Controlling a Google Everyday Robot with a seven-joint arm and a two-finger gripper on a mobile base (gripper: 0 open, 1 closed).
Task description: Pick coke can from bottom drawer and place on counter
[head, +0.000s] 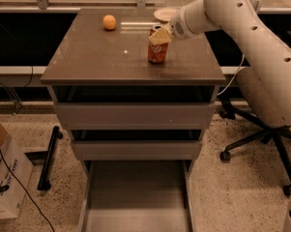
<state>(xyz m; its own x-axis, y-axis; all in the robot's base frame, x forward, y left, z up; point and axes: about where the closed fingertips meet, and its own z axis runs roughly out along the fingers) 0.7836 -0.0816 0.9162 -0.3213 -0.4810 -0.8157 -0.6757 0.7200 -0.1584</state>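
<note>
The red coke can (157, 51) stands upright on the counter (101, 57), right of the middle. My gripper (159, 35) comes in from the right on the white arm. Its yellowish fingers are open at the top of the can. The bottom drawer (135, 197) is pulled out at the foot of the cabinet, and its flat floor shows nothing on it. The two upper drawers are pushed in.
An orange ball (109, 22) lies at the counter's back left. A white dish (165, 14) sits on the counter near its back edge. An office chair (261, 134) stands to the right, and a cardboard box (5, 187) and a black bar (48, 158) lie on the floor to the left.
</note>
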